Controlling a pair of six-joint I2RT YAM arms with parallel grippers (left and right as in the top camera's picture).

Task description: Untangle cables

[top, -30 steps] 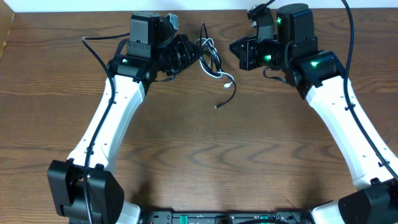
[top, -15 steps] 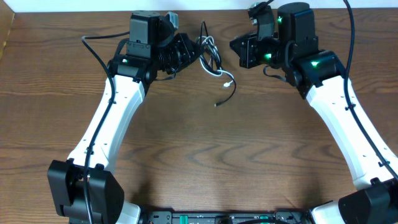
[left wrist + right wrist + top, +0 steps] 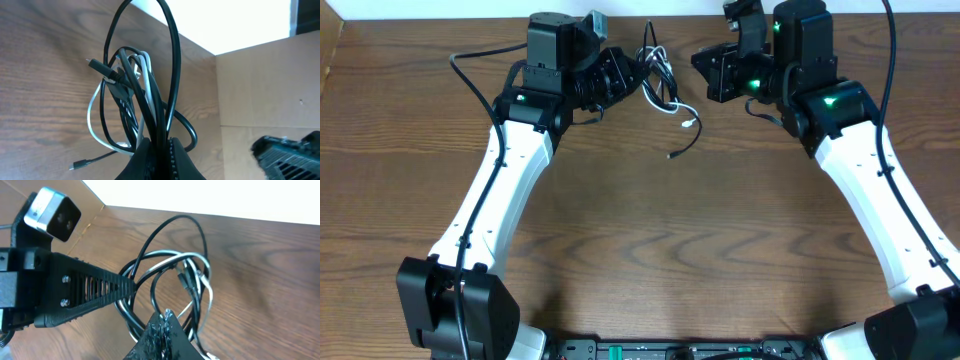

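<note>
Cables [image 3: 662, 88] are bunched in one black-and-white tangle near the far edge of the worktop [image 3: 650, 230], between my two arms. My left pincer [image 3: 632, 82] is clamped on the cables, with strands looping out from between its tips. My right pincer [image 3: 702, 70] is closed tight just beside the tangle; I cannot tell whether it pinches a strand. The black cord's loose plug end [image 3: 672, 156] hangs in the air above the wood.

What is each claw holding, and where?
Left claw pinches the cables by black strands at the bundle's edge. Right claw is shut; whether it holds any strand cannot be told.
</note>
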